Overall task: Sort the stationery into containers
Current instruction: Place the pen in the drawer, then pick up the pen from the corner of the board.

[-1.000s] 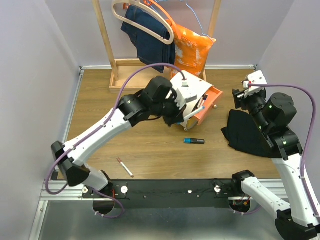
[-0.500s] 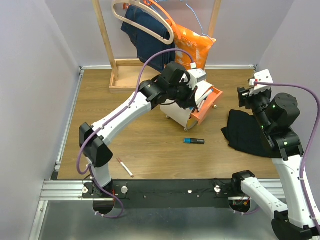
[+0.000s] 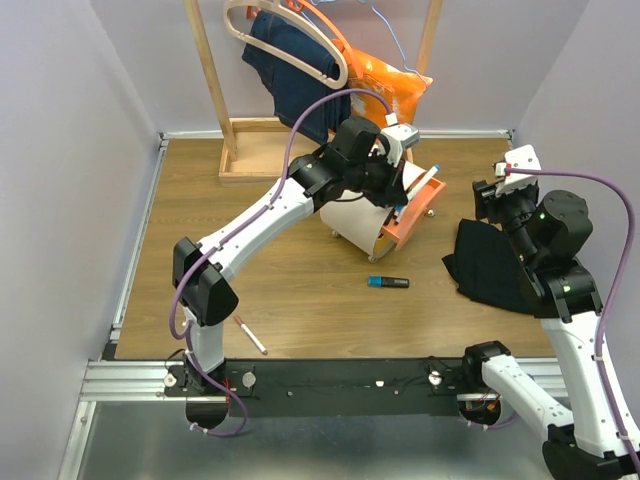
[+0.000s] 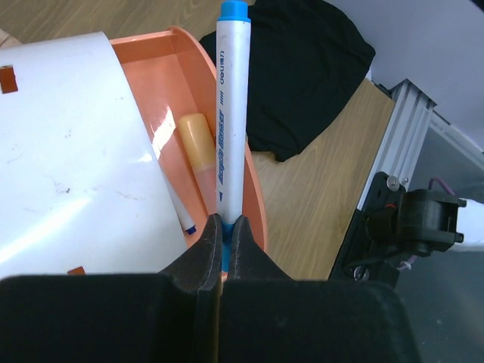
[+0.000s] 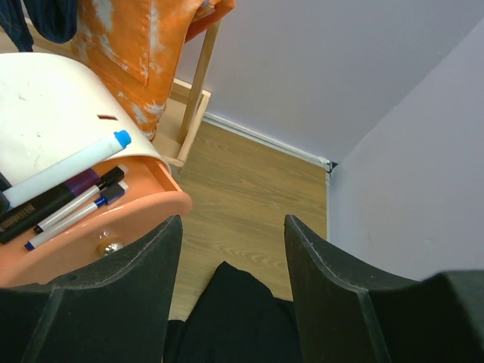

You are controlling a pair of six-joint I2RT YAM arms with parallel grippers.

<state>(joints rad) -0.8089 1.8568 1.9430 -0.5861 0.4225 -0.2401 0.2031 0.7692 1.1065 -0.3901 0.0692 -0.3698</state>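
My left gripper (image 4: 225, 231) is shut on the lower end of a white marker with a blue cap (image 4: 229, 113). It holds the marker over the open orange drawer (image 4: 262, 215) of the cream cabinet (image 4: 68, 151). An orange-pink marker (image 4: 198, 144) and a slim white pen (image 4: 175, 204) lie inside that drawer. From above, the left gripper (image 3: 402, 190) sits over the drawer (image 3: 420, 212). A blue-and-black marker (image 3: 387, 282) and a slim white pen (image 3: 250, 335) lie on the floor. My right gripper (image 5: 233, 249) is open and empty above the dark cloth (image 5: 234, 318).
A wooden clothes rack (image 3: 215, 90) with hanging clothes and an orange bag (image 3: 385, 100) stands at the back. The dark cloth (image 3: 490, 265) lies on the right, beside the cabinet (image 3: 362, 228). Light grey walls close in both sides.
My left arm has swung right and back, carrying the marker from the cabinet's near side to above the open drawer. The right arm has barely shifted.
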